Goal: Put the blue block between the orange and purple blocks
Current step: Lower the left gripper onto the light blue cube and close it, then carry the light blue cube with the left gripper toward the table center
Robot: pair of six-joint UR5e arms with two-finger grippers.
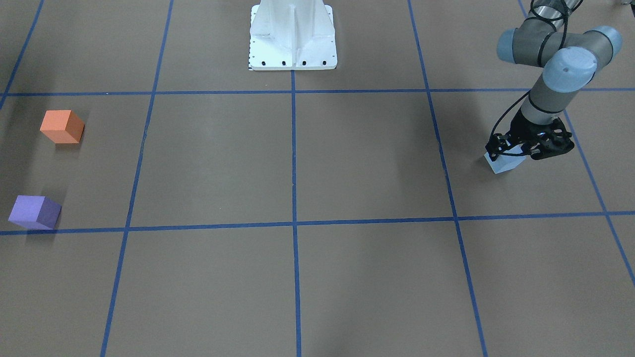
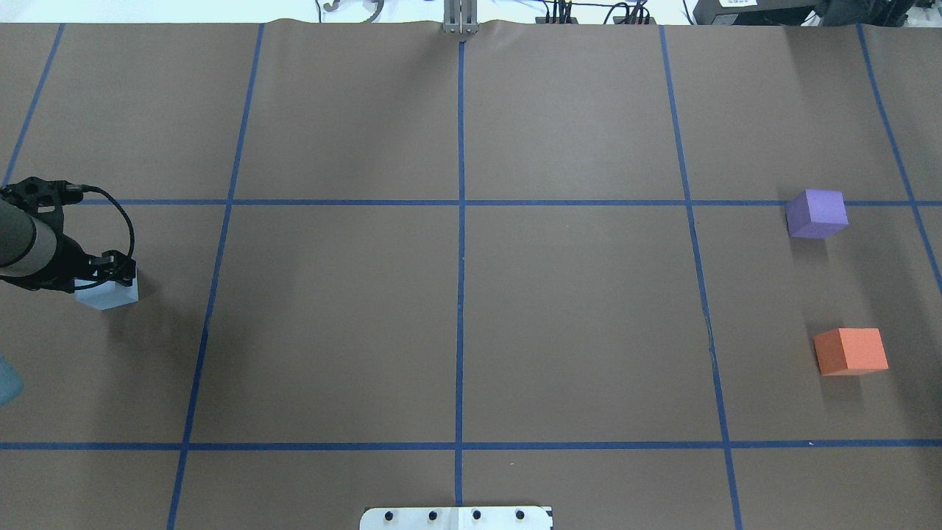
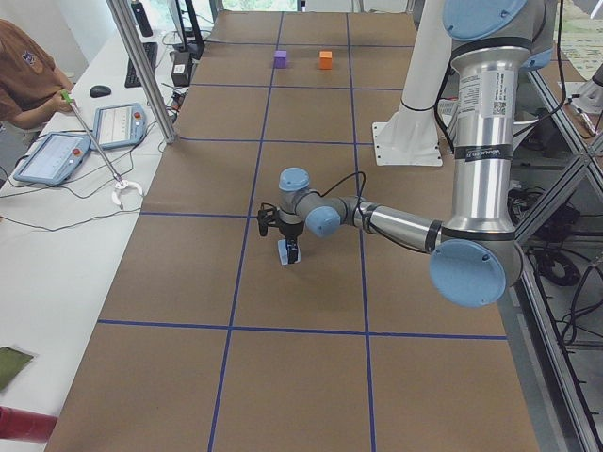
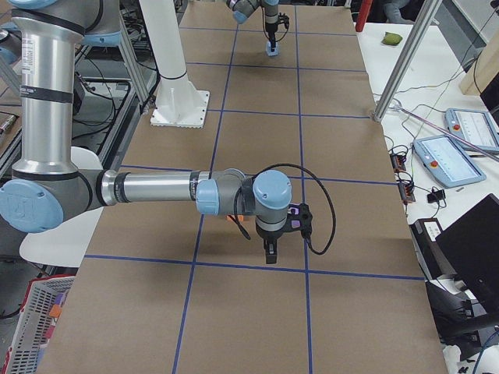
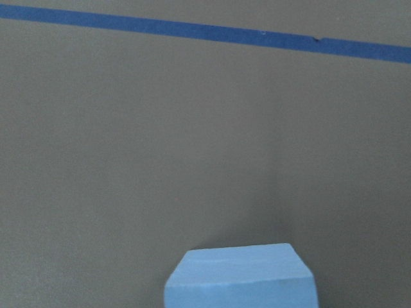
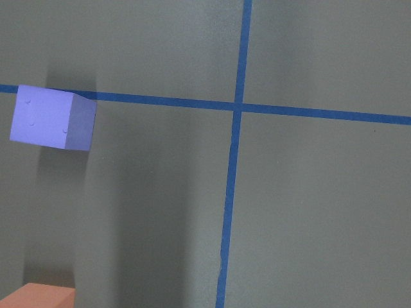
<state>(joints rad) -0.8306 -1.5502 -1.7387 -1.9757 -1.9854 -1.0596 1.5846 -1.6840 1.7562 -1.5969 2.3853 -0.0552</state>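
Note:
The blue block [image 1: 503, 163] is pale blue and sits far on my left side of the table [image 2: 109, 294]. My left gripper [image 1: 513, 151] is down over it, its fingers still wide open and just starting to close; the block fills the bottom of the left wrist view [image 5: 239, 279]. The orange block [image 2: 851, 351] and the purple block [image 2: 816, 213] stand apart at the far right, with a bare gap between them. The right wrist view shows both, purple [image 6: 52, 118] and orange [image 6: 38, 297]. My right gripper [image 4: 269, 255] hangs above them; I cannot tell whether it is open.
The white robot base [image 1: 292, 44] stands at the table's middle edge. Blue tape lines [image 2: 461, 294] divide the brown table into squares. A side bench with tablets [image 3: 57, 155] and a metal post [image 3: 141, 71] borders the far edge.

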